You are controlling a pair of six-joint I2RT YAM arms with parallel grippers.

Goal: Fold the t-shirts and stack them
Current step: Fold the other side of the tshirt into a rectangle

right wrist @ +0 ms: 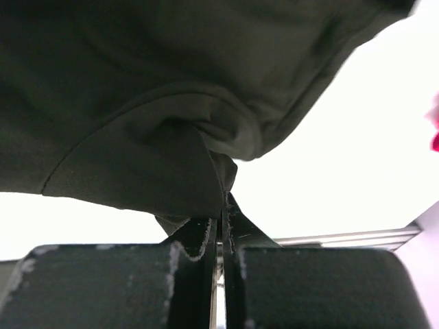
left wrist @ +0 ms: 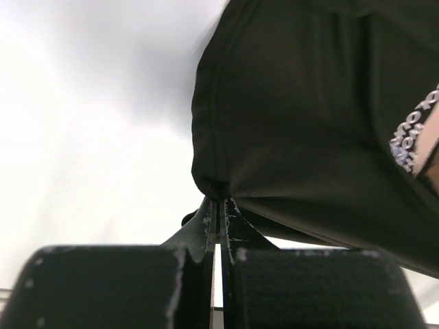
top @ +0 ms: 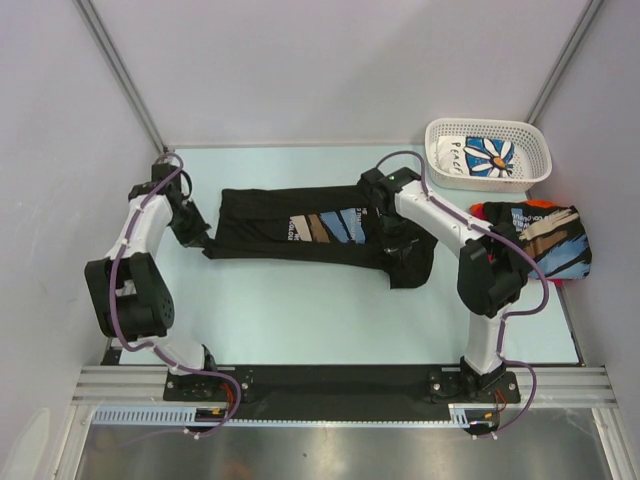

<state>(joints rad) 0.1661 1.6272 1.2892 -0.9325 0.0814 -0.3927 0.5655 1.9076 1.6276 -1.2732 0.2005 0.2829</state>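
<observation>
The black printed t-shirt (top: 290,232) is stretched lengthwise, left of and nearer than the basket (top: 490,183). The left gripper (left wrist: 219,202) and right gripper (right wrist: 223,199) have their jaws pinching its opposite ends, apparently pulling it taut for folding.

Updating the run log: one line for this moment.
left gripper shut on black t-shirt; right gripper shut on it; it spans between them
</observation>
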